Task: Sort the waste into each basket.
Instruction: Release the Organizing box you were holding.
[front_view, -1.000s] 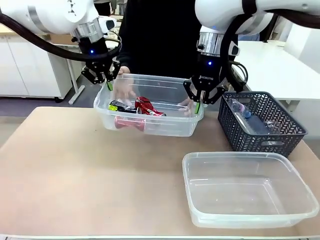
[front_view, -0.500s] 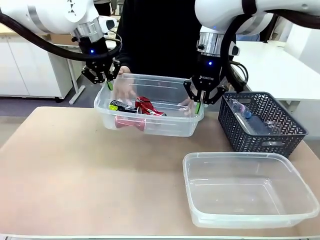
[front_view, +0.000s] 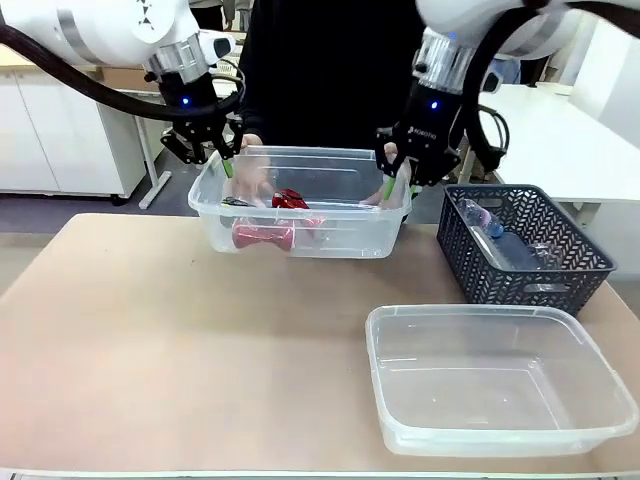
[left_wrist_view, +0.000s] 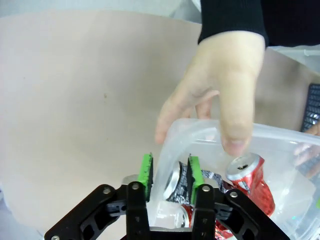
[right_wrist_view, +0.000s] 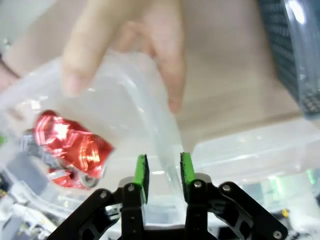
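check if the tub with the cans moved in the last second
Yes: the tub has gone up, its base now higher against the dark grey basket.

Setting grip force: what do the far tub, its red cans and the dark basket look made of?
Far tub: clear glossy plastic; the cans show through it.
Red cans: thin painted metal, apparently; silver ends, dents.
Dark basket: matte grey plastic, probably; moulded lattice.

The white left arm comes in from the left side and bends down. Its black two-finger left hand points down. The white right arm does the same from the right. On both hands (the right hand hangs a bit lower) the green pads stand apart.
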